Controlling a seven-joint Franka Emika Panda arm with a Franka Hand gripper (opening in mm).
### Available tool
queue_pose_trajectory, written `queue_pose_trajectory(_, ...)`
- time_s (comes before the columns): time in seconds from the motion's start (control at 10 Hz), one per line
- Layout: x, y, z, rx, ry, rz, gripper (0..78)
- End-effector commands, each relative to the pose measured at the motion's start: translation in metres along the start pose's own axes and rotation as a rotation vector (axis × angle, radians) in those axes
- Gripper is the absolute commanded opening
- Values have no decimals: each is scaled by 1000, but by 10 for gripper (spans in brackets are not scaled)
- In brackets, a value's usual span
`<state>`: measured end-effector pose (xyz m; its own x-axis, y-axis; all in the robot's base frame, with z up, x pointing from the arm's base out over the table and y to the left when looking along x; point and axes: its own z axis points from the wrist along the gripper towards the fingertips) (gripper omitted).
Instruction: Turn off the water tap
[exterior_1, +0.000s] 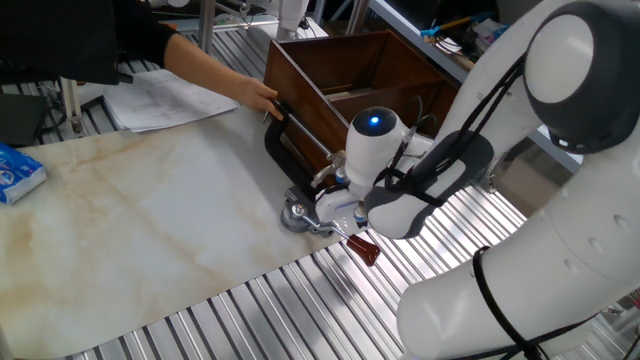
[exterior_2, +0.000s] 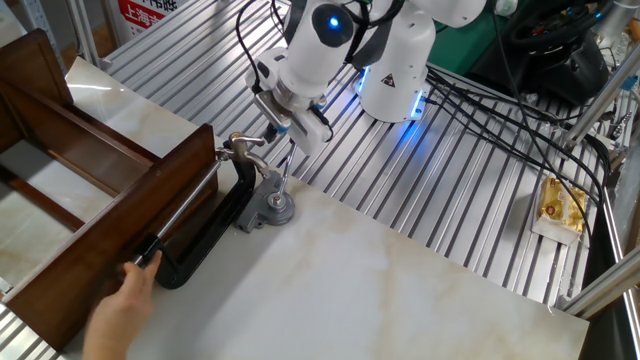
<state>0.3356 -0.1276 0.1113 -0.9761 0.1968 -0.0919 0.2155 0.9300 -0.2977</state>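
- Arm (exterior_1: 560, 120): white, blue light lit on the wrist.
- Table (exterior_1: 130, 230): marble top.
- Box (exterior_2: 90, 220): brown wood, against the clamp.
- Clamp (exterior_2: 205, 235): black, lying flat; a person's hand (exterior_2: 125, 310) at its far end.
- Sign (exterior_2: 140, 12): red, characters partly cut off, unreadable.
- Gripper (exterior_2: 285, 125): just above tap; finger spacing hidden, cannot tell.
- Tap (exterior_2: 243, 147): silver, at the box corner, in the clamp.

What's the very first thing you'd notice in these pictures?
The big white robot arm, its gripper reaching down to a tiny shiny water tap by the brown wooden box. A black C-clamp lies against the box, and a person's hand holds its far end.
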Motion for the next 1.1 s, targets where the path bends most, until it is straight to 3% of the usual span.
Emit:
queue_pose_trajectory(0.1,8,30,-57,-193,157,89,0)
queue_pose_trajectory(0.2,8,37,-67,-180,177,96,0)
queue_pose_trajectory(0.7,0,41,-71,-171,173,78,0)
queue_pose_trajectory(0.8,-5,42,-72,-138,164,76,0)
queue_pose_trajectory(1.1,-4,43,-61,-140,156,78,0)
